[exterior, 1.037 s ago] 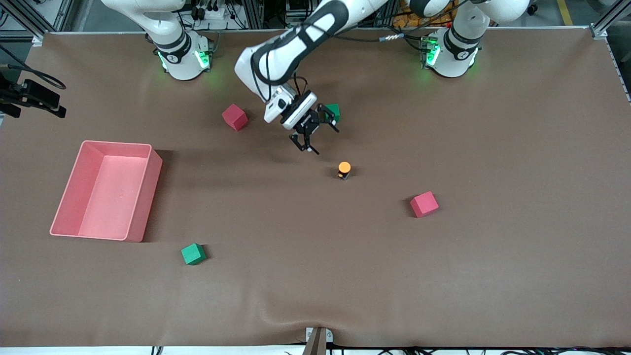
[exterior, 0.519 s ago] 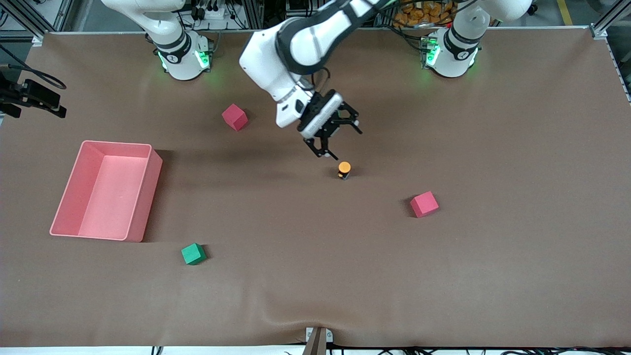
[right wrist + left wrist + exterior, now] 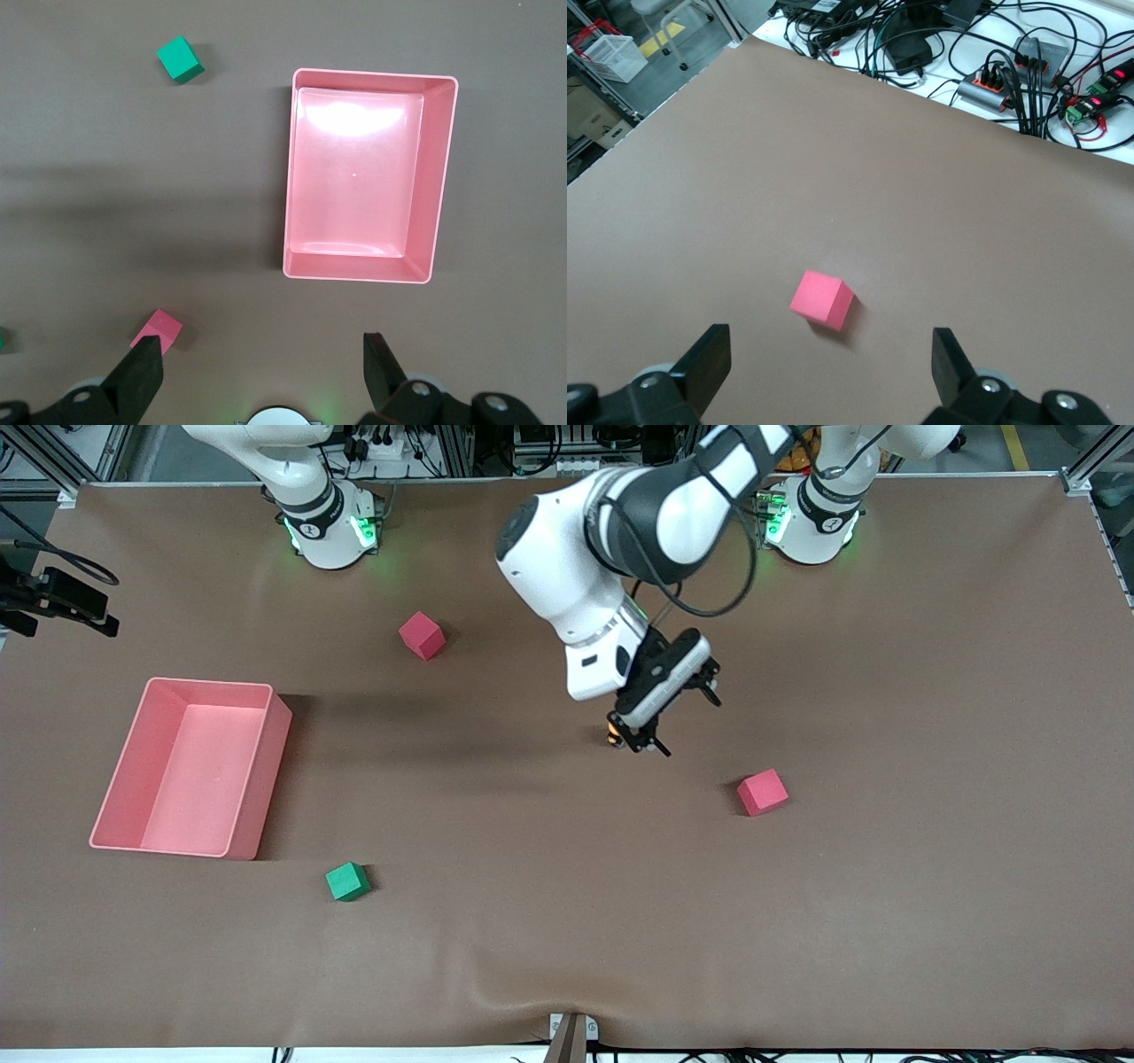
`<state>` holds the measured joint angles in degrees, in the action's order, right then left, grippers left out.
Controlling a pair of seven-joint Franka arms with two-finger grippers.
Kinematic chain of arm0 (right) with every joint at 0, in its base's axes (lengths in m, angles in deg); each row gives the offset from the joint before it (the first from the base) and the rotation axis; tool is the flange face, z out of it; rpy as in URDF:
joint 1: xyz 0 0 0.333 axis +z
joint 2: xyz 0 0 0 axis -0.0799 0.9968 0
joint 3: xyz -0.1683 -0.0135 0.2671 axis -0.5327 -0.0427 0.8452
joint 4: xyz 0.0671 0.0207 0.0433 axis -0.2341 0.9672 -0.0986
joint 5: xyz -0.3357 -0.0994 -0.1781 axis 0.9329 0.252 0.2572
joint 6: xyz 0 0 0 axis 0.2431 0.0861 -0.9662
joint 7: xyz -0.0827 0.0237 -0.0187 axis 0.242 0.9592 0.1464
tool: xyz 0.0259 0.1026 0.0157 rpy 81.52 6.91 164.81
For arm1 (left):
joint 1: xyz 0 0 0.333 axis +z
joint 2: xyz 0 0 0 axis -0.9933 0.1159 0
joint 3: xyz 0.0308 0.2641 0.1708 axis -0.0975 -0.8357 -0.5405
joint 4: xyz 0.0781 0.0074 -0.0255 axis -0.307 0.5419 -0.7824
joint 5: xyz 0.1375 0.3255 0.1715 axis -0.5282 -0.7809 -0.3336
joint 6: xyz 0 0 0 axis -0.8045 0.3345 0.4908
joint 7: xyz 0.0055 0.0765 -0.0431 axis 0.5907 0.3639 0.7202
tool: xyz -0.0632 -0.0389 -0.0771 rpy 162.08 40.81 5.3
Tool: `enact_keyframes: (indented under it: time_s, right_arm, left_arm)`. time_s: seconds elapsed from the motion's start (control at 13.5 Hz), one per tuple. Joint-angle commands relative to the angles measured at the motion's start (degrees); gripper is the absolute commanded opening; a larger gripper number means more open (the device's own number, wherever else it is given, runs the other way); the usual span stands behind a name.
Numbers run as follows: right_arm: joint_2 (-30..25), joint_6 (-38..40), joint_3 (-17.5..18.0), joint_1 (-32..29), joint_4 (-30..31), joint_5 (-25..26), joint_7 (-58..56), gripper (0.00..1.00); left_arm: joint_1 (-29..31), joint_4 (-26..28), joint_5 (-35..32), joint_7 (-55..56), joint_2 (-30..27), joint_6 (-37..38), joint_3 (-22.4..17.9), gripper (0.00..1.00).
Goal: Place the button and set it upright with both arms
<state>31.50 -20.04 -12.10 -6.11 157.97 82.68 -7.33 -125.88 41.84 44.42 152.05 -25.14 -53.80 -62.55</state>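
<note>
- The pink tray (image 3: 276, 771) is the biggest obstacle, standing toward the right arm's end of the table (image 3: 930, 691).
- One green cube (image 3: 346, 881) sits nearer the front camera than the tray, close to its corner; bare cloth lies between them.
- A red cube (image 3: 422, 635) stands farther from the camera than the tray, apart from it, with a bare lane between.
- The left arm (image 3: 620, 540) reaches out over the table's middle, well apart from the tray; its open left gripper (image 3: 660, 722) hangs high above the button (image 3: 611, 735), blocking that spot.
- Another red cube (image 3: 762, 792) stands farther still from the tray, toward the left arm's end; the strip nearest the camera is open from the tray onward.
</note>
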Motion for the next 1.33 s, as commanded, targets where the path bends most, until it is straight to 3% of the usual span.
enact_keyframes:
  time_s: [0.0,0.22,0.52,0.74,1.04,1.26]
  right_arm:
    - [0.36,0.42,-0.03,-0.05,-1.0,-0.55,-0.37,1.0]
    - [0.36,0.42,-0.03,-0.05,-1.0,-0.55,-0.37,1.0]
    - [0.36,0.51,-0.03,-0.32,-1.0,-0.46,-0.46,1.0]
    - [0.36,0.33,-0.03,0.03,-1.0,-0.55,-0.46,1.0]
    - [0.36,0.68,-0.03,-0.05,-0.92,-0.46,-0.46,1.0]
    - [0.36,0.42,-0.03,-0.14,-1.0,-0.46,-0.54,1.0]
  left_arm:
    - [2.8,1.26,1.12,-5.12,-2.25,-1.11,0.19,1.0]
    - [9.72,1.26,1.82,-9.6,-3.22,-6.54,3.42,1.0]
    - [29.48,1.26,2.0,-20.57,-4.18,-10.33,18.7,1.0]
    - [32.6,1.26,2.61,-27.36,-5.07,-10.52,19.17,1.0]
    - [38.74,1.35,13.32,-34.9,-7.43,-10.87,19.17,1.0]
    - [39.9,1.35,19.11,-36.77,-9.81,-10.78,18.99,1.0]
